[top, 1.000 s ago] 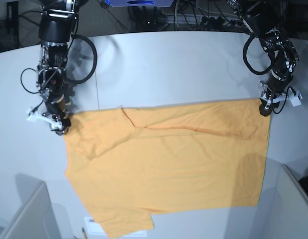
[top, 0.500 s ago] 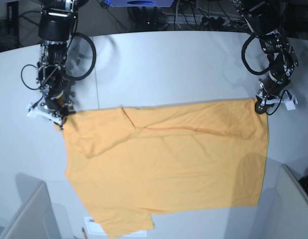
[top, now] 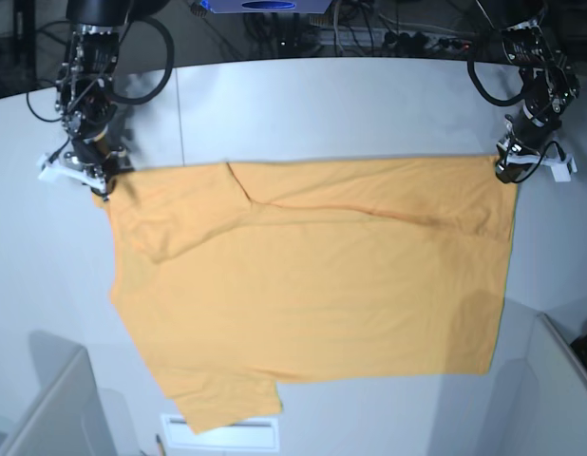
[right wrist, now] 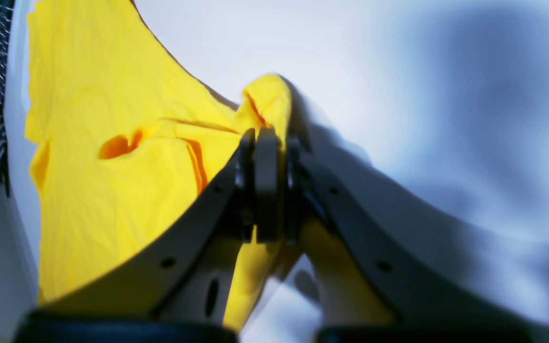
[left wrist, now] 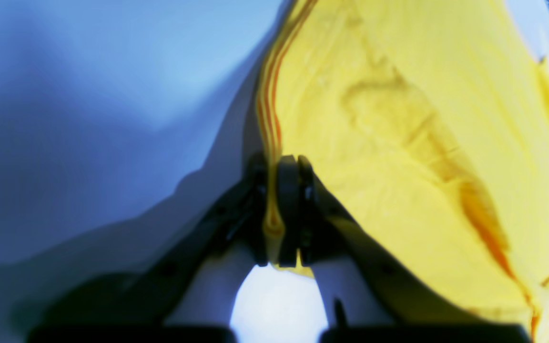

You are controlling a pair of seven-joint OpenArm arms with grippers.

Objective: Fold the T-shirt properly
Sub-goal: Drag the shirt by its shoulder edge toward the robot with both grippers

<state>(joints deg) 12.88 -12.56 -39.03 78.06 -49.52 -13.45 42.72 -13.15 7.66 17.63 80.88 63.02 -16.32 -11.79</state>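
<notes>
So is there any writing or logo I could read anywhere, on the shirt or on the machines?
None can be read.
T-shirt: plain orange on the side showing, no print or tag visible.
Left gripper and right gripper: black, no markings.
White sheet under the shirt's near edge: too small to tell.

One T-shirt point(top: 312, 285) lies spread on one table point(top: 322, 104). Two robot arms stand at the far side, so there are two grippers, the left gripper point(top: 505, 172) and the right gripper point(top: 101, 180), each with two fingers pressed together on the shirt's edge. One white sheet of paper point(top: 238, 433) shows at the near edge, partly under the cloth.
</notes>
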